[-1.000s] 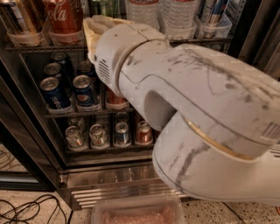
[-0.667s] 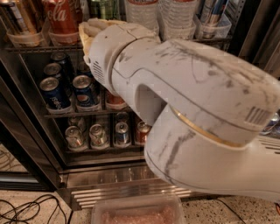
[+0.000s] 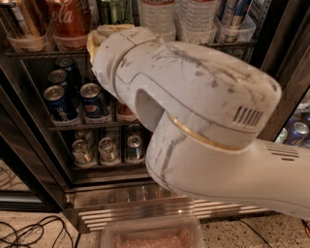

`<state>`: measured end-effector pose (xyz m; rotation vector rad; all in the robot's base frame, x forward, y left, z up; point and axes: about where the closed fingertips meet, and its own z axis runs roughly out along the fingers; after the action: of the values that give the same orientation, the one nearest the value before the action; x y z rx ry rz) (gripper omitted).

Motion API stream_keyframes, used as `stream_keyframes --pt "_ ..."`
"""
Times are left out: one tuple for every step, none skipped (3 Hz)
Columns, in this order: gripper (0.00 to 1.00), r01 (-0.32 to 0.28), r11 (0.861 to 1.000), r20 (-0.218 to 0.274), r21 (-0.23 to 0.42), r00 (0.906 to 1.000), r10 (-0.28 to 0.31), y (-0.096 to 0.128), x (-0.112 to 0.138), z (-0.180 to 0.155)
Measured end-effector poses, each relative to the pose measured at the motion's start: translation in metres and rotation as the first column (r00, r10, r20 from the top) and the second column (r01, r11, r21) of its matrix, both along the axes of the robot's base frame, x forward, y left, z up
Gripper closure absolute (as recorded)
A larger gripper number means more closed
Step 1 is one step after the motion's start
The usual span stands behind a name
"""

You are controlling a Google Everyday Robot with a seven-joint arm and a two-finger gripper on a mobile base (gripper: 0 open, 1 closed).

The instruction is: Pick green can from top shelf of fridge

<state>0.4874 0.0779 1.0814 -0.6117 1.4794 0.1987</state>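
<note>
Gripper (image 3: 104, 35), partly hidden by wrist, in front of top shelf (image 3: 29, 53) rail; grip state can't be told. Green can (image 3: 114, 9) stands above it, beside Coke can (image 3: 70, 19): raise, centre, avoid neighbours.

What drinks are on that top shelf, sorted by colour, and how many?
Red Coca-Cola can: 1
Green can: 1
Gold can: 1
Blue-and-silver can: 1
Clear bottles: 2
Total in view: 6
Gripper: at the top shelf, just below the green can.

Upright green can (image 3: 115, 10), gripper (image 3: 104, 35) just below
</note>
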Motion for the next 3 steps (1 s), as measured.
stream_keyframes --pt "0.29 0.032 0.999 0.051 -0.043 0.9982 -0.030 0.000 0.024 -0.009" --pt "0.29 0.049 0.998 0.058 -0.044 0.9972 -0.046 -0.009 0.023 -0.006" --pt "0.47 0.063 0.997 0.063 -0.044 0.9962 -0.060 -0.017 0.023 -0.004"
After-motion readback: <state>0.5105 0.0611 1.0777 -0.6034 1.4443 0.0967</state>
